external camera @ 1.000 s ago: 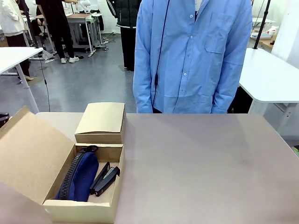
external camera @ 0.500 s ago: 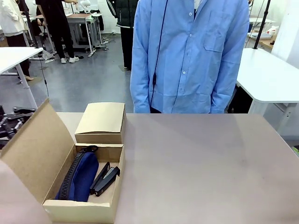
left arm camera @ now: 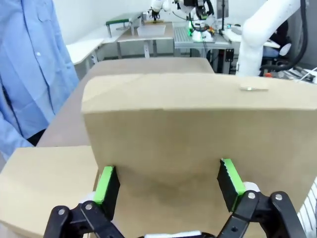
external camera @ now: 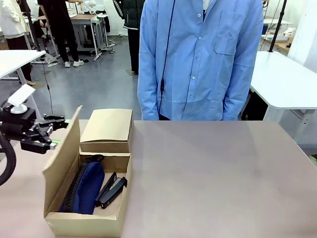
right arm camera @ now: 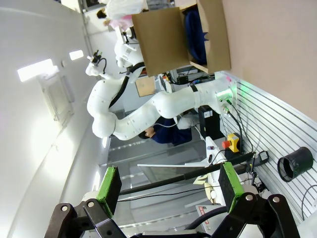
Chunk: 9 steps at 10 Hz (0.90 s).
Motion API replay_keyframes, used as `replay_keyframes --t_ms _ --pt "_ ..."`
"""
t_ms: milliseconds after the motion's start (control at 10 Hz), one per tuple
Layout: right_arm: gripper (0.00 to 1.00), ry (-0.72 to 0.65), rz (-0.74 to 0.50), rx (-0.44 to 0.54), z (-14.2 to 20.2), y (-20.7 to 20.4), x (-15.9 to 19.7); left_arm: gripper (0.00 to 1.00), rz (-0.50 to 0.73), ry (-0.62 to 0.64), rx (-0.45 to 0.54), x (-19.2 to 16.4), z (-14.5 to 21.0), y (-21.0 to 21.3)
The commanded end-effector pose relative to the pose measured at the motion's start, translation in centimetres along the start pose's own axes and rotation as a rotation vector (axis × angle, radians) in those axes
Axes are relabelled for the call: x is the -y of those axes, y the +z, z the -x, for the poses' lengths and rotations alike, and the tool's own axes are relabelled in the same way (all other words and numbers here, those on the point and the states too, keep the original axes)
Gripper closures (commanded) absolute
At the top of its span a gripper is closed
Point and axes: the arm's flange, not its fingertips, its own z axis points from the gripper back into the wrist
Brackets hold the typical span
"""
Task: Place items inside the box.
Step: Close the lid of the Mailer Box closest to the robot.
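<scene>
Front view shows your left gripper (external camera: 53,137) spread open against the box (external camera: 84,220) lid (external camera: 62,166), apparently pushing it closed; navy pouch (external camera: 88,187) and stapler (external camera: 111,191) lie inside, beyond it.

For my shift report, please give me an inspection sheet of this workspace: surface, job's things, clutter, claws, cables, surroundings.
Surface: brown table, bare on the right side.
Job's things: open cardboard box holding a navy pouch and a black stapler; its lid flap stands raised.
Clutter: a second closed cardboard box behind the open one.
Claws: left claw open, pads at the flap's outer face; right claw open, empty, off the table.
Cables: nothing seen on the table.
Surroundings: person in blue shirt at far side.
</scene>
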Motion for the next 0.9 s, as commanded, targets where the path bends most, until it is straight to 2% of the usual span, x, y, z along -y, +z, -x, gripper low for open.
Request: replay_keyframes --t_ms 0,400,800 --pt "0.0 0.002 -0.014 -0.005 0.0 0.4 -0.6 0.0 0.008 0.01 -0.042 14.1 2.0 -6.4" --pt "0.0 0.002 -0.014 -0.005 0.0 0.4 -0.6 0.0 0.051 -0.002 -0.167 19.5 6.1 -10.2" --pt "0.0 0.002 -0.014 -0.005 0.0 0.4 -0.6 0.0 0.04 -0.044 -0.196 20.0 6.3 -10.2"
